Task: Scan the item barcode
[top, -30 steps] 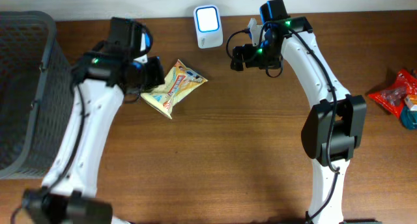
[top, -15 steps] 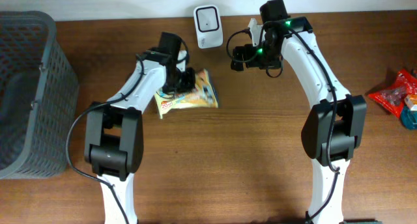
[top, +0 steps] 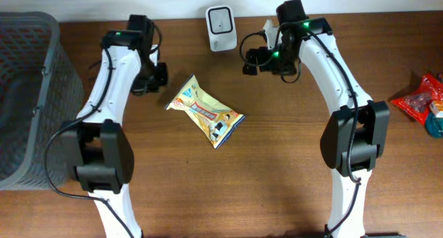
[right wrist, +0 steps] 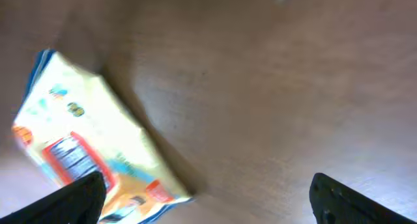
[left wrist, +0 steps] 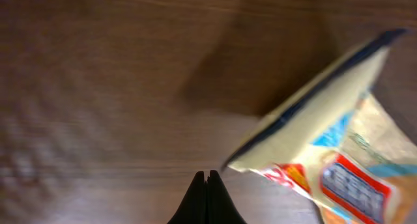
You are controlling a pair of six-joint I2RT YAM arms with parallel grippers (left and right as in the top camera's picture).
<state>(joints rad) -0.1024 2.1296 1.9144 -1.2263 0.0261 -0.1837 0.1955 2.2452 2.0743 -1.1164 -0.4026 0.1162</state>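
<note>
The item is a yellow snack packet (top: 205, 118) with blue and red print, lying flat and loose on the wooden table. My left gripper (top: 160, 75) hovers up and to its left, shut with nothing in it; the left wrist view shows the closed fingertips (left wrist: 208, 183) over bare wood and the packet (left wrist: 332, 146) off to the right. A white barcode scanner (top: 221, 19) stands at the back edge. To the right of the scanner my right gripper (top: 250, 60) is open and empty, and its wrist view has the packet (right wrist: 91, 152) at lower left between wide fingers (right wrist: 332, 196).
A dark grey mesh basket (top: 28, 93) fills the left side of the table. A red packet (top: 421, 99) lies at the far right edge. Bare wood spreads in front of the packet.
The left gripper was over the packet, nearly shut. The packet now lies lower and to the right, and the left gripper has pulled back left, shut. The right arm stayed put.
</note>
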